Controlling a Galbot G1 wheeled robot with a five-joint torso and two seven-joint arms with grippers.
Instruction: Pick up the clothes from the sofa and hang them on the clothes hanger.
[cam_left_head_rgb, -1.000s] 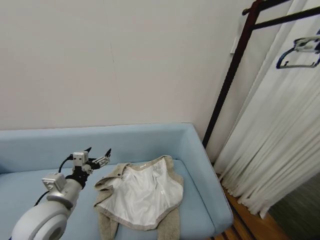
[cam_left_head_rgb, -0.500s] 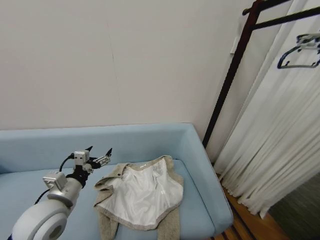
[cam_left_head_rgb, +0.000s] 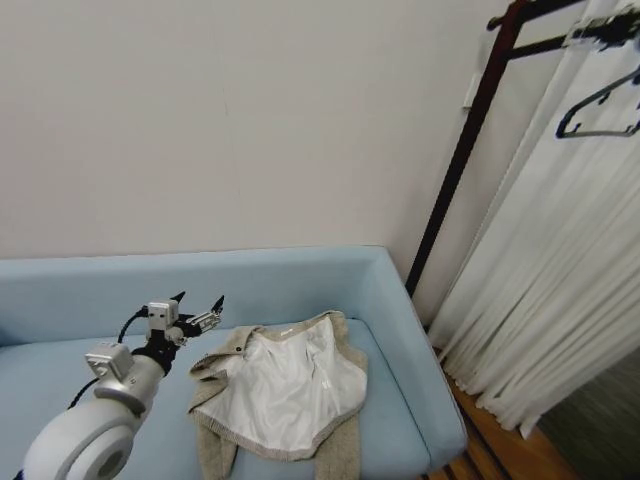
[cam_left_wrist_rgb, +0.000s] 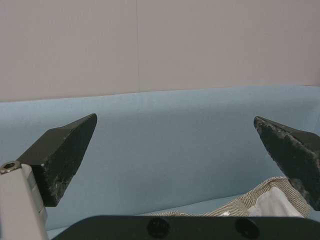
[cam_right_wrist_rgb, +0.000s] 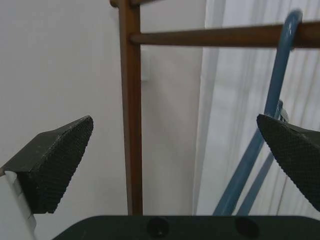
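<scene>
Left claw (cam_left_head_rgb: 197, 305), released, hovers beside the jacket (cam_left_head_rgb: 285, 390) on the sofa (cam_left_head_rgb: 400, 320), poised to grasp; right claw (cam_right_wrist_rgb: 175, 135), released, faces the hanger (cam_right_wrist_rgb: 279, 75)

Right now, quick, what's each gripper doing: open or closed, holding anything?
Left gripper: open, empty, over the sofa beside the jacket.
Right gripper: open, empty, facing the hanger on the rack.

The jacket (cam_left_head_rgb: 278, 398) is coarse beige knit with smooth white lining (cam_left_head_rgb: 300, 380); the sofa (cam_left_head_rgb: 300, 275), matt blue cloth.
</scene>
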